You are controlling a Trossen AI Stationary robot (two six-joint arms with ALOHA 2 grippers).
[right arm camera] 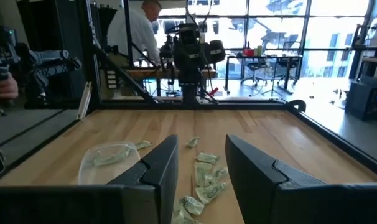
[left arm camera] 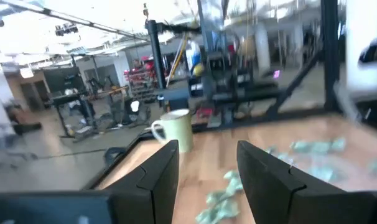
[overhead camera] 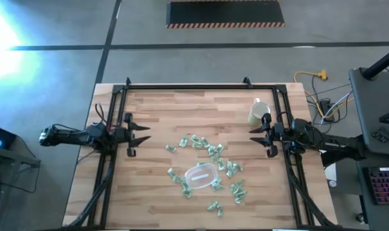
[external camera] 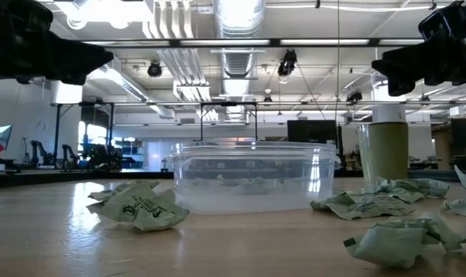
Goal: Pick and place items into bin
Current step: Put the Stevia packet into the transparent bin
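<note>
Probably the little green wrapped candies (overhead camera: 207, 154), scattered around the clear tub (overhead camera: 201, 176) in the lower middle of the table (overhead camera: 156, 109), are light and crinkly, best pinched across the middle by the open, empty left gripper (overhead camera: 145, 138) or right gripper (overhead camera: 252, 136).

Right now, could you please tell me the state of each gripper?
Left gripper: open, holding nothing, raised at the table's left edge.
Right gripper: open, holding nothing, raised at the right edge beside the mug.
</note>
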